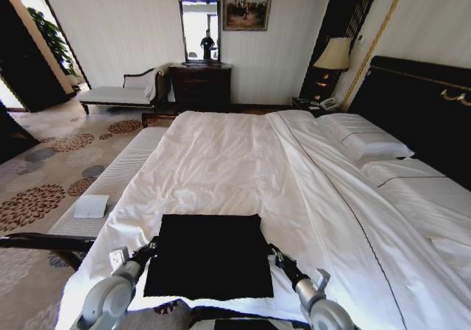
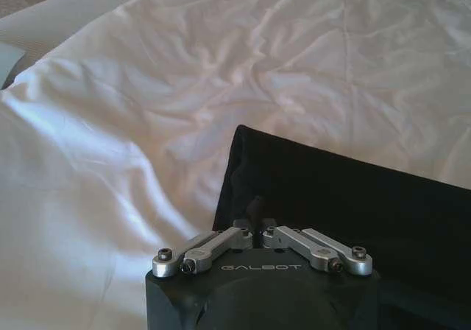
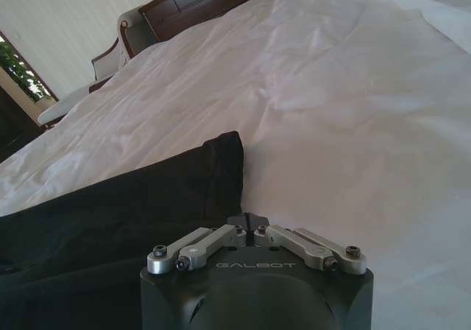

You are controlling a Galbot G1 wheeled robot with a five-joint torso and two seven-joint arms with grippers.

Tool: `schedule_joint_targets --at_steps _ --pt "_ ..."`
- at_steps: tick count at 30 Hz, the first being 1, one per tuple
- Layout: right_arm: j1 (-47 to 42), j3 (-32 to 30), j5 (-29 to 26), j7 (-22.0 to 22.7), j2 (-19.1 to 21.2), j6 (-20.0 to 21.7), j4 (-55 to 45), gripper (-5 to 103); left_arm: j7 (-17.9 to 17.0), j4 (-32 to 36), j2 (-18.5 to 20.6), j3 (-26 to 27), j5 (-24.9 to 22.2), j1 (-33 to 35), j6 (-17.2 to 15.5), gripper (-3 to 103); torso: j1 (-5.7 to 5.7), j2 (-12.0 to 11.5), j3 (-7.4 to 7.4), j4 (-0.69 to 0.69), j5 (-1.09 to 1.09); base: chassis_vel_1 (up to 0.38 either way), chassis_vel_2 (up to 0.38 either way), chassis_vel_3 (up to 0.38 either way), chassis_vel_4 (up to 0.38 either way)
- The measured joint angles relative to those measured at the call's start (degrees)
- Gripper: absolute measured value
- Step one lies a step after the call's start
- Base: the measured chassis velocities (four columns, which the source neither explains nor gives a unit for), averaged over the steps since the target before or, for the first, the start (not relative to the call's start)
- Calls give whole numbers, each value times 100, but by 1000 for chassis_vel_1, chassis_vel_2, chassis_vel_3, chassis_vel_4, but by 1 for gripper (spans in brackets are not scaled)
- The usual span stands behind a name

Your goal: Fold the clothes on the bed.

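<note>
Item: soft black short-sleeved T-shirt, lying on the near part of the very large bed with white duvet, pillows and tall dark headboard, just ahead of the robot. Condition: already reduced to a compact, near-square rectangle with straight edges; no sleeves or lettering visible, so the main folds appear done. Remaining, by judgement: at most a last halving or tidying; the far edge looks slightly uneven. Left gripper: beside the garment's left edge; fingers drawn together at the fabric's border; whether they pinch cloth cannot be told. Right gripper: beside the right edge, same posture, grip likewise not discernible. Head view contributes the whole outline of the shirt, its placement on the bed and both arms flanking it. Left wrist view adds the doubled, rolled left corner of the T-shirt directly ahead of the left gripper. Right wrist view adds the layered thickness at the right corner ahead of the right gripper.
</note>
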State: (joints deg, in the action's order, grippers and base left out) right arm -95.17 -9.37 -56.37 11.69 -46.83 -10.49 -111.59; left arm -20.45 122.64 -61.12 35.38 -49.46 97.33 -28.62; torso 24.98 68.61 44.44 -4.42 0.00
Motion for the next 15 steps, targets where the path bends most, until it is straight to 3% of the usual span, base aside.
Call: schedule_joint_targets --at_steps 8,15 --pt "-92 -12 151 -69 -59 -70 182 0 66 -362 -13 -203 468 138 -41 1 0 0 1 0 -1 0 0 0 0" --pt "-66 47 209 -69 -103 -71 197 0 -22 -354 -59 -190 498 219 -58 1 0 0 1 0 -1 0 0 0 0"
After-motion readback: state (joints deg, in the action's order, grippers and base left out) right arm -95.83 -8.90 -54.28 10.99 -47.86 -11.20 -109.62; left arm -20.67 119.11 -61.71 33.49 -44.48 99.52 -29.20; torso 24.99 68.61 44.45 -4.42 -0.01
